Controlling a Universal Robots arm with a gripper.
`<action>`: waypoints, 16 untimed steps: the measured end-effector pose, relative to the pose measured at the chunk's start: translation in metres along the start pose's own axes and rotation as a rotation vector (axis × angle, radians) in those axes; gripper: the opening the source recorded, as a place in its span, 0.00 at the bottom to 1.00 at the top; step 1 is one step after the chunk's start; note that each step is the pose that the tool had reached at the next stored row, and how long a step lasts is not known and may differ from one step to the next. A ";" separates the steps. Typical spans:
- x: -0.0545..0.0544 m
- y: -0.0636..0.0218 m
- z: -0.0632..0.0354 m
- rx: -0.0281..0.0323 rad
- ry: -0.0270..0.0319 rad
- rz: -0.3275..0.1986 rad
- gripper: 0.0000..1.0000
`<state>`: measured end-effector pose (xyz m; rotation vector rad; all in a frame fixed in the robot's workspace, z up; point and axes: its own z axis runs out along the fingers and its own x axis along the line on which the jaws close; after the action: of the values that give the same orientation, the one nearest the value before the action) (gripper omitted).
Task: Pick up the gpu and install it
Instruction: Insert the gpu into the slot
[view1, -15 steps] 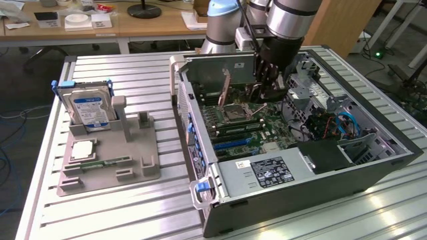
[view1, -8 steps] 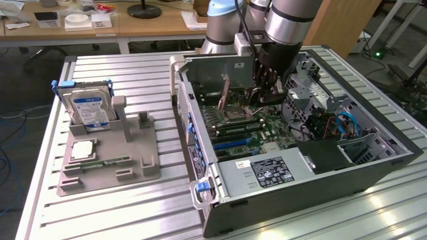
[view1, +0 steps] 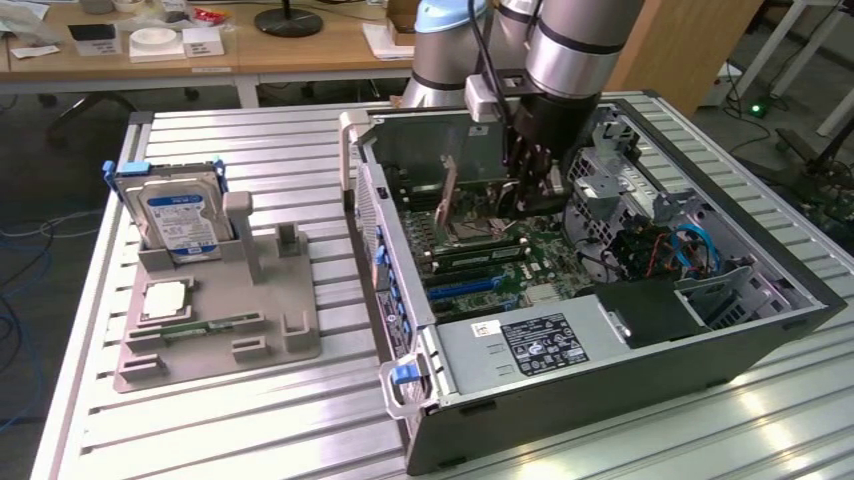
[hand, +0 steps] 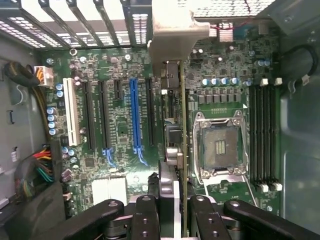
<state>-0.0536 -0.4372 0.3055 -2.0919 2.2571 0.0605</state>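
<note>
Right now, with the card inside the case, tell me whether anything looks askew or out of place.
Nothing looks damaged or spilled. The gpu is held edge-on in the hand over the motherboard, its metal bracket toward the rear slots. It hangs near the empty CPU socket, apart from the blue slot.

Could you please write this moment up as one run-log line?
gripper: shut on gpu | gpu: held on edge above motherboard inside computer case, not seated | hard drive: in grey holder beside case
</note>
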 end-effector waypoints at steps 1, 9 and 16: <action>0.002 0.0000 0.0003 -0.0002 -0.0001 -0.003 0.28; 0.007 0.0059 0.0048 -0.0023 -0.0005 -0.032 0.28; 0.015 0.0104 0.0092 -0.0027 -0.0006 -0.036 0.28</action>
<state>-0.0649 -0.4505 0.2951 -2.1328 2.2193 0.0623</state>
